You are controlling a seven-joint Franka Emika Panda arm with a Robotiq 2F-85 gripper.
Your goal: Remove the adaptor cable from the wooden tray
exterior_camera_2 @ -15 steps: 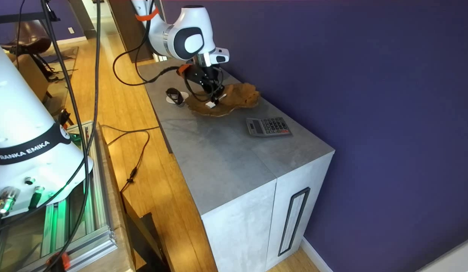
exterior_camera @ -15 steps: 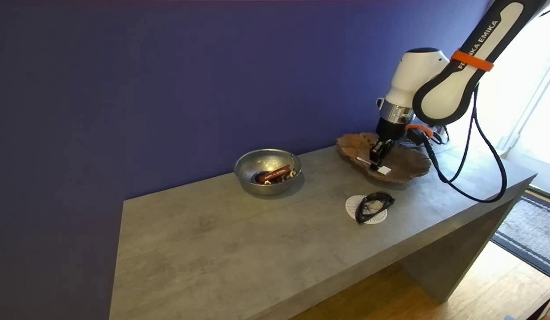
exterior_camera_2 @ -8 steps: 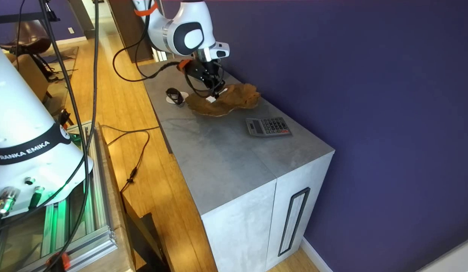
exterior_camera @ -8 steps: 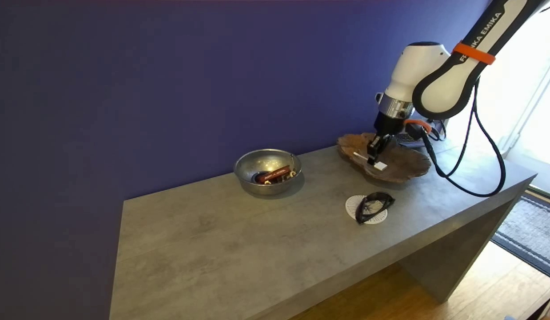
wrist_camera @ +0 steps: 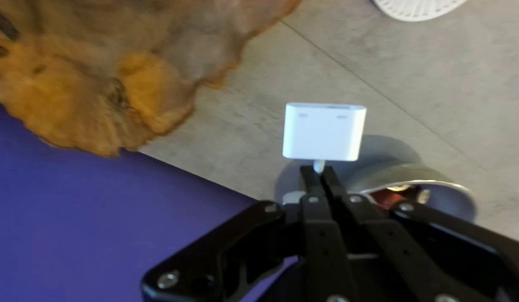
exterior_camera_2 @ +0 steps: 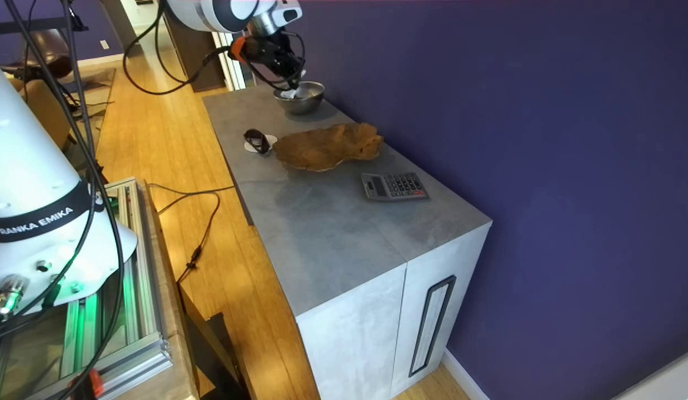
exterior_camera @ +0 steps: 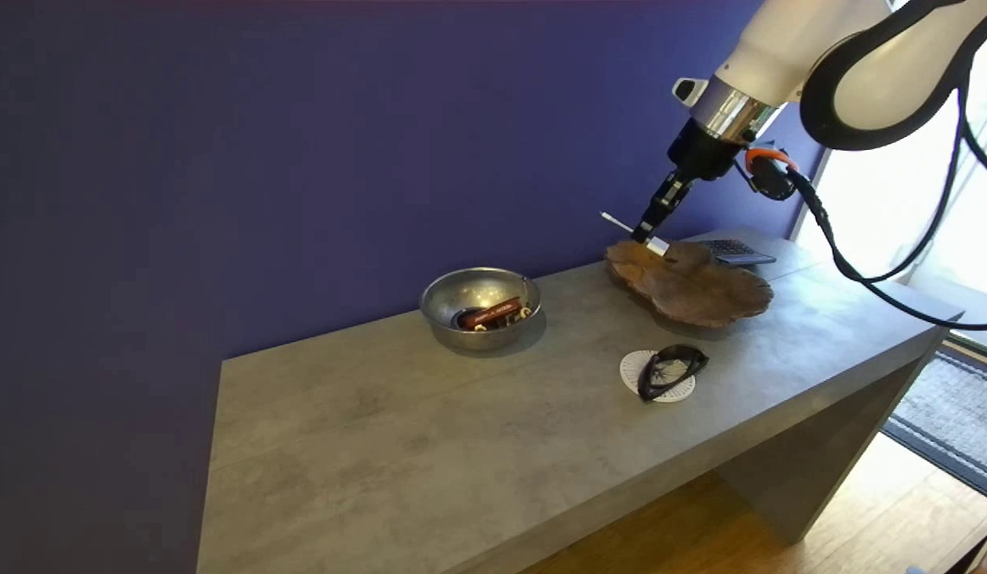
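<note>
The adaptor cable has a white block end and a thin white lead. It shows in both exterior views point(exterior_camera: 658, 246) point(exterior_camera_2: 289, 94) and in the wrist view point(wrist_camera: 324, 132). My gripper point(exterior_camera: 642, 233) is shut on the thin lead just behind the block, also seen in the wrist view point(wrist_camera: 319, 171). The cable hangs in the air, with its thin end sticking out on the far side of the fingers. The brown wooden tray point(exterior_camera: 705, 291) lies on the table in both exterior views point(exterior_camera_2: 324, 147). In the wrist view the tray point(wrist_camera: 159, 84) is at upper left, apart from the cable.
A metal bowl point(exterior_camera: 477, 339) with a red item and small pieces stands beside the tray. Dark glasses point(exterior_camera: 675, 368) lie on a white round mat point(exterior_camera: 633, 368). A calculator point(exterior_camera_2: 395, 186) lies on the tray's other side. A purple wall point(exterior_camera: 342, 159) runs along the table's back.
The gripper has risen out of the wooden tray with the adaptor cable and moved toward the metal bowl's side. The gripper is now more tilted. The tray, bowl and glasses have not moved.
</note>
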